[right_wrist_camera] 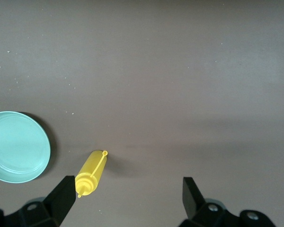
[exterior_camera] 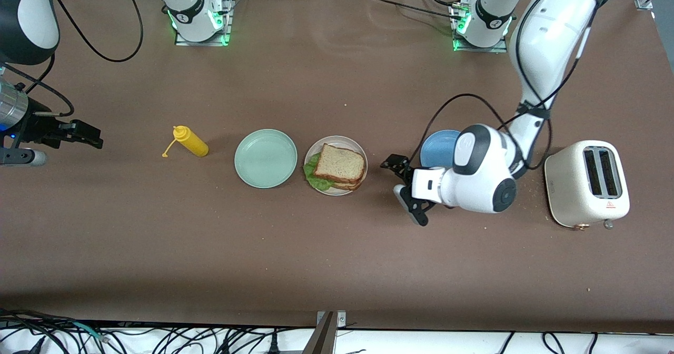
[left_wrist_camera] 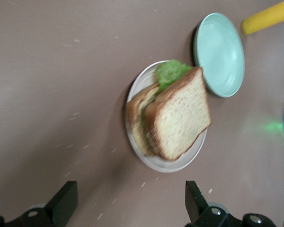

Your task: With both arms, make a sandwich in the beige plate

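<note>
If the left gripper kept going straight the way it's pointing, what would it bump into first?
Probably the sandwich on the beige plate: the open left gripper points at it with only bare table between. Its height is unclear, so it might pass over.

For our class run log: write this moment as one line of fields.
left gripper: open, empty, beside beige plate | right gripper: open, waiting | brown toast-and-lettuce sandwich: assembled on round beige plate

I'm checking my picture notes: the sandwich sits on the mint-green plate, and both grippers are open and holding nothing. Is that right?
Not quite. The sandwich sits on the beige plate, as the front view shows; the mint-green plate beside it holds nothing. The rest stands: the left gripper and the right gripper are open and hold nothing.
</note>
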Tool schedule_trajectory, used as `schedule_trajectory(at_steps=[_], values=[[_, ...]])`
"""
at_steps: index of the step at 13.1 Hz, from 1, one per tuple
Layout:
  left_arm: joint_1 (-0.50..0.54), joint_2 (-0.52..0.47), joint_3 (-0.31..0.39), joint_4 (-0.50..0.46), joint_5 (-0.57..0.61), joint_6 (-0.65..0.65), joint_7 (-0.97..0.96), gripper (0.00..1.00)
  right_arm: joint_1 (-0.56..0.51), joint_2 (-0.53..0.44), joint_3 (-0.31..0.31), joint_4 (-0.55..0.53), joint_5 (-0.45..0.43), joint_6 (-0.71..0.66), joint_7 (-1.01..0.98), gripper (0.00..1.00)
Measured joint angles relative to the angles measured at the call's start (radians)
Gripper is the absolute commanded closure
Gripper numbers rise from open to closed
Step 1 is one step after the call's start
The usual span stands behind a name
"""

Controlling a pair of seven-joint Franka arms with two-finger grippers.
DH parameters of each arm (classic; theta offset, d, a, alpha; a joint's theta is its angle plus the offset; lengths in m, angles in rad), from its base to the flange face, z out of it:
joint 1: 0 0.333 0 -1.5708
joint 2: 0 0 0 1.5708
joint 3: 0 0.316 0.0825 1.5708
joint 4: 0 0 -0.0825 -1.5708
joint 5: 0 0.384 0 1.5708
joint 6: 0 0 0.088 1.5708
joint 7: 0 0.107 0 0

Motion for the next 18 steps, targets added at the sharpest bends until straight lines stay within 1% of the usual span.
schedule_trajectory(at_steps=[2,6,8,10,12,13,15,16,18], values=[[0.015,-0.093,0.001,0.006,0.112,-0.076,-0.11,0.0,-0.001,0.0,-0.003,0.0,0.0,0.0,0.0,0.0],[0.039,-0.274,0.003,0.011,0.261,-0.235,-0.334,0.0,-0.001,0.0,-0.01,0.001,-0.001,0.003,0.0,0.0],[0.056,-0.345,0.012,0.011,0.276,-0.297,-0.403,0.0,-0.001,0.0,-0.01,0.001,-0.001,0.003,0.0,0.0],[0.107,-0.416,0.015,0.012,0.28,-0.364,-0.441,0.0,-0.001,0.0,-0.01,0.001,-0.001,0.003,0.005,0.0],[0.151,-0.487,0.024,0.01,0.31,-0.418,-0.484,0.0,-0.001,0.0,-0.01,0.001,-0.001,0.002,0.019,0.0],[0.145,-0.523,0.046,0.006,0.328,-0.434,-0.508,0.0,-0.001,0.0,-0.01,0.001,-0.001,0.002,0.021,0.0],[0.078,-0.587,0.137,-0.014,0.377,-0.439,-0.543,0.0,-0.001,0.0,-0.01,0.001,-0.001,0.002,0.022,0.0],[0.06,-0.611,0.174,-0.031,0.395,-0.427,-0.548,0.0,-0.001,0.0,-0.01,0.001,-0.001,0.002,0.024,0.0],[0.057,-0.653,0.211,-0.092,0.405,-0.361,-0.549,0.0,-0.001,0.0,-0.01,0.001,-0.001,0.002,0.025,0.0]])
